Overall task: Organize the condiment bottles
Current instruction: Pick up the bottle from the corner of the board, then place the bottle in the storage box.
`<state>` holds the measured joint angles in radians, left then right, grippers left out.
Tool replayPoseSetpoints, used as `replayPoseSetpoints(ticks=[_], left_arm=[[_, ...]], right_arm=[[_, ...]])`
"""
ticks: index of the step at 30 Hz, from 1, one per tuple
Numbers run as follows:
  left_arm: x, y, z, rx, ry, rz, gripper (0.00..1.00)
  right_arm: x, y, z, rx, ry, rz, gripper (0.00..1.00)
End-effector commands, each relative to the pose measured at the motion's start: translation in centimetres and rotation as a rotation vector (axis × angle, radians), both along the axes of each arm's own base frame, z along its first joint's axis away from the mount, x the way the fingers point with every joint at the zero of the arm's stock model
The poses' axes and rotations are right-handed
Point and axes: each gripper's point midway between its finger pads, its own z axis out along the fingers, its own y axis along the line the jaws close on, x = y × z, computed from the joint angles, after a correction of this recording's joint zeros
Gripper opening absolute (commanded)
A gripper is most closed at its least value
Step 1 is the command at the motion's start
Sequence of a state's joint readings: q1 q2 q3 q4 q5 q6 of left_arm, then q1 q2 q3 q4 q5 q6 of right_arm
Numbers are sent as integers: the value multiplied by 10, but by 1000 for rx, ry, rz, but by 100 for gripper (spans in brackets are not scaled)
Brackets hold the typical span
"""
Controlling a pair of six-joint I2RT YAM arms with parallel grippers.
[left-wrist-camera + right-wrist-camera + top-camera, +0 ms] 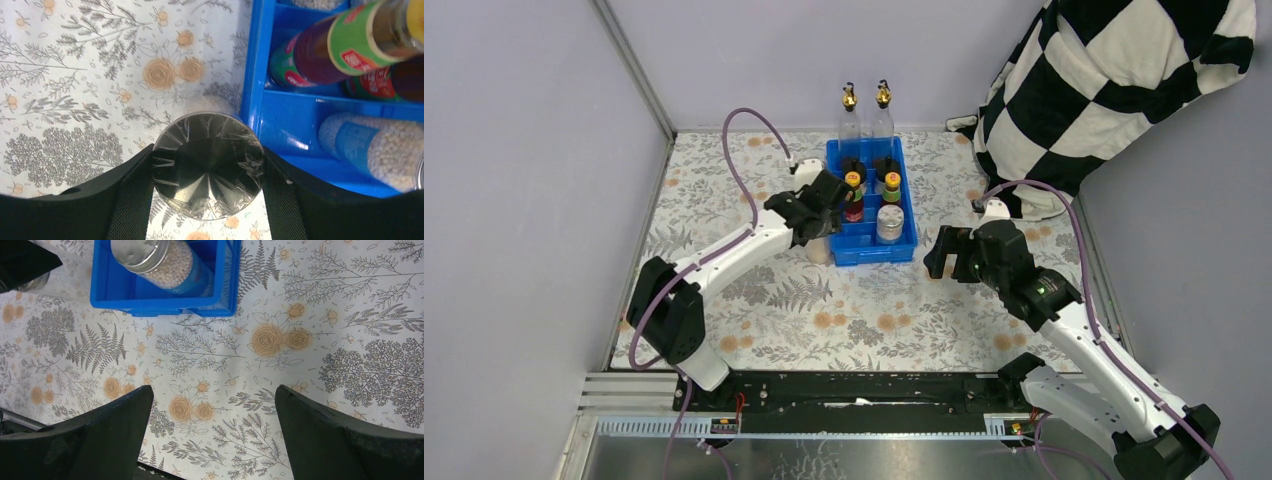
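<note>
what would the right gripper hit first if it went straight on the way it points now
Most likely the floral table cover: the open right gripper angles down at bare cloth, with nothing between its jaws. The blue tray lies further on, beyond that spot, though depth is hard to judge.

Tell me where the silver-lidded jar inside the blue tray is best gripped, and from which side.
Probably just under its lid, coming straight down from above. The silver-lidded jar stands upright in the near right compartment of the blue tray, whose walls cover its lower body; only the top part rises free.
</note>
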<state>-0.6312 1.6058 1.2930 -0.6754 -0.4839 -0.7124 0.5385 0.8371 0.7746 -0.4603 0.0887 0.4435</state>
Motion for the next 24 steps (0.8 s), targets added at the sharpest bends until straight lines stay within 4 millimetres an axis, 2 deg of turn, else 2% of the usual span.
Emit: replayPoseSetpoints(ticks=[1, 5, 12, 19, 24], left_arm=[[-5, -6, 19, 20, -30, 30, 16], [-8, -4, 49, 22, -72, 24, 16], [-11, -7, 90, -3, -111, -21, 16], [-15, -37, 142, -79, -175, -119, 16], [-17, -68, 152, -118, -182, -188, 16]], right_arm=[[0, -3, 5, 5, -18, -19, 100], [0, -4, 4, 3, -18, -22, 100], [1, -4, 7, 3, -24, -21, 100], [2, -5, 12, -2, -33, -26, 100], [2, -7, 15, -7, -40, -34, 100]])
